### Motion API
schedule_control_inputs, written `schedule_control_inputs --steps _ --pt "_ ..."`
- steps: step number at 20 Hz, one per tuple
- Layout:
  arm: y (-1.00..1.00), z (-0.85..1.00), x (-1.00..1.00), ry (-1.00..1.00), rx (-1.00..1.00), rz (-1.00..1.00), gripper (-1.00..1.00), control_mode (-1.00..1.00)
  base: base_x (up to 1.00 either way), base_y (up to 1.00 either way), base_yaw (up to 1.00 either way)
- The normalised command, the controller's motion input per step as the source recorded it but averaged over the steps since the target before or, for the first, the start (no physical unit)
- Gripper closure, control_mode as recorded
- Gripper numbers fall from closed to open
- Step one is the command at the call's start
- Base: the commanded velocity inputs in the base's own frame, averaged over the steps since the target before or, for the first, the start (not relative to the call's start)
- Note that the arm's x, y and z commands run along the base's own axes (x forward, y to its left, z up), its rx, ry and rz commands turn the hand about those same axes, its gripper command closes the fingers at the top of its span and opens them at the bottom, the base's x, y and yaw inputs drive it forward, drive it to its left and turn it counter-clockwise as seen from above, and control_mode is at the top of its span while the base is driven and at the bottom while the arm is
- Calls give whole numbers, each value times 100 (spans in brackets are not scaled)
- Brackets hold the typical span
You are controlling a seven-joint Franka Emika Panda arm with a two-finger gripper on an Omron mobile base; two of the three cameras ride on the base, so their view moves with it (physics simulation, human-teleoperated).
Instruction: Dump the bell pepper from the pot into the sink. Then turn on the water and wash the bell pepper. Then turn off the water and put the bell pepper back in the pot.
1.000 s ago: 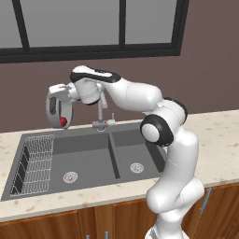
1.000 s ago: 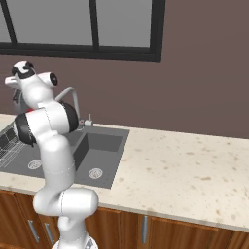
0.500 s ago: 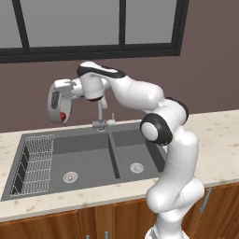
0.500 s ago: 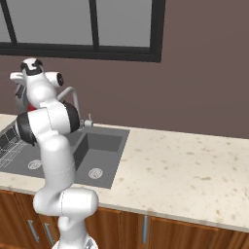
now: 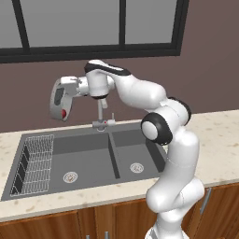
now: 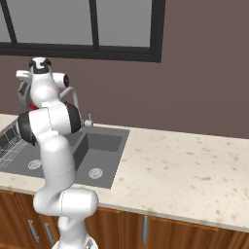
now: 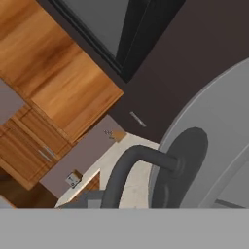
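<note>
Above the sink [image 5: 88, 147], tipped pot [image 5: 58, 99], bell pepper [image 5: 64, 113] inside, faucet [image 5: 100, 112] beside.

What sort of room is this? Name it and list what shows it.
A kitchen, rendered rather than real. The signs: a dark grey double-basin sink with a wire rack and a grey gooseneck faucet, set in a speckled beige stone counter over wooden cabinets, beneath a dark-framed window.

Grey pot [image 5: 59, 99] tipped sideways above sink [image 5: 88, 158] — red bell pepper [image 5: 64, 113] inside.
</note>
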Motion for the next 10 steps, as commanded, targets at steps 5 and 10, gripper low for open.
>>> schedule_control_inputs --steps 5,10 --pt "-25 17 6 0 7 0 100 -100 0 0 0" --pt "-31 20 0 0 8 0 100 -100 0 0 0"
